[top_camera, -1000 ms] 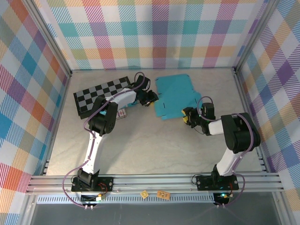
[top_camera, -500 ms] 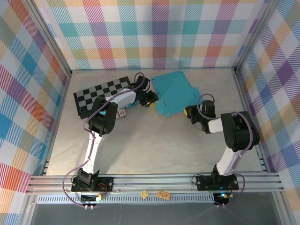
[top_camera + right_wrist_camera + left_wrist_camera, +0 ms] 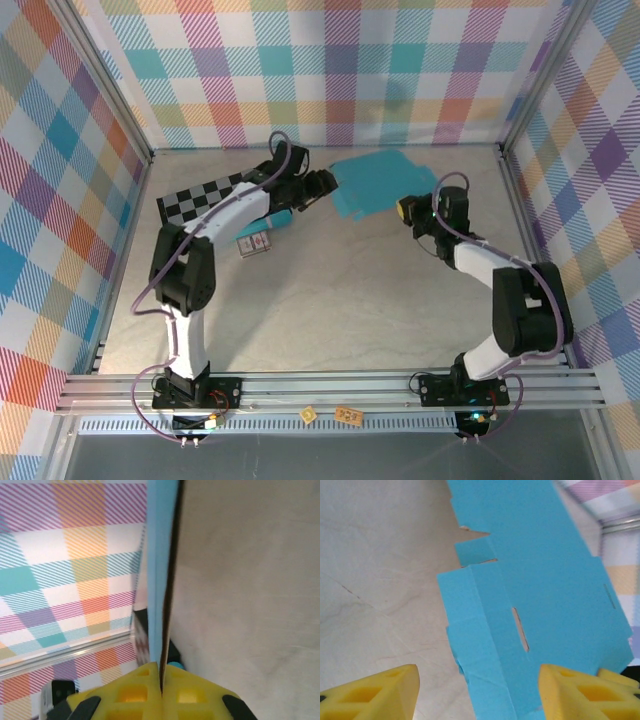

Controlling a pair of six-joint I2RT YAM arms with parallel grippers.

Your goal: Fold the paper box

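Far side of the table [image 3: 330,300], seen from above: the paper box [image 3: 372,187], a turquoise sheet not yet folded into a box, lies near the back wall between the two arms.

Left: the left gripper [image 3: 322,183] is at the sheet's left edge. In the left wrist view its yellow fingers [image 3: 375,696] stand wide apart and grip nothing. The notched, slotted edge of the sheet reaches into the gap between them, closer to the finger on the right of that picture.

Right: the right gripper [image 3: 406,211] is at the sheet's near right corner. In the right wrist view its fingertips [image 3: 125,692] are pressed together on the thin cardboard. The sheet is seen edge-on there, running straight up from the seam between them.

Also on the table: a black-and-white checkered board [image 3: 200,200] to the left, partly under the left arm, and a small patterned card [image 3: 256,243] just in front of it. Both lie apart from the sheet.
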